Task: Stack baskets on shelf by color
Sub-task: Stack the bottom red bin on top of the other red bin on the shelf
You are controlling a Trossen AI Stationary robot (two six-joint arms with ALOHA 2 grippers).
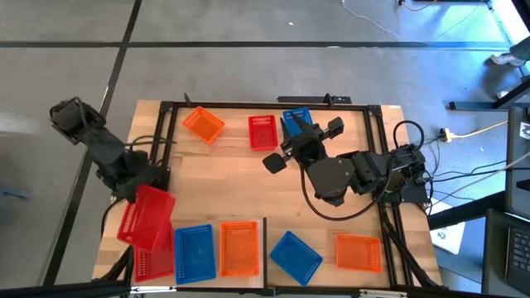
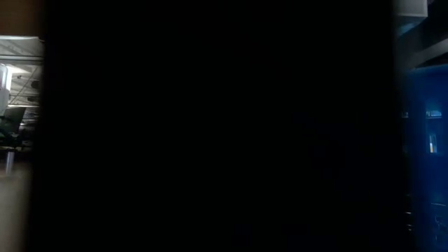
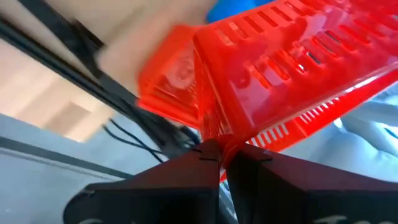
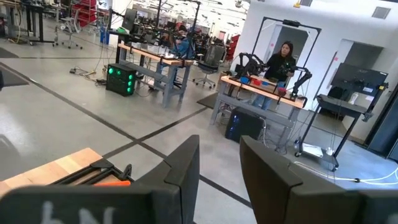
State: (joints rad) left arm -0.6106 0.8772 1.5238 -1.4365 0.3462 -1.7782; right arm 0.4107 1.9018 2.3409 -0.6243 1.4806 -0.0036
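My left gripper [image 1: 139, 189] is at the table's left edge, shut on a red basket [image 1: 147, 217], which hangs tilted over a second red basket [image 1: 154, 261] lying in the near left corner. Along the near edge also lie a blue basket [image 1: 195, 251], an orange one [image 1: 238, 248], another blue [image 1: 295, 255] and another orange [image 1: 358, 252]. Near the far edge sit an orange [image 1: 203, 124], a red [image 1: 262, 132] and a blue basket [image 1: 293, 117]. My right gripper [image 1: 303, 144] hovers open beside that far blue basket. No plywood shelf shows in any view. My left gripper pinches the red basket by the edge of one perforated wall [image 3: 225, 144] between its two fingers [image 3: 186, 171]. The fingers come from the table's far left, slanting down. The basket is lifted clear and tilted, just above the other red basket [image 3: 166, 81].
A black frame [image 1: 248, 104] runs round the plank tabletop, with cables at the left [image 1: 149, 149] and right [image 1: 406, 132] sides. The middle of the table [image 1: 240, 186] is bare wood. The low view is blocked and dark. A person [image 4: 283, 59] stands at a distant bench.
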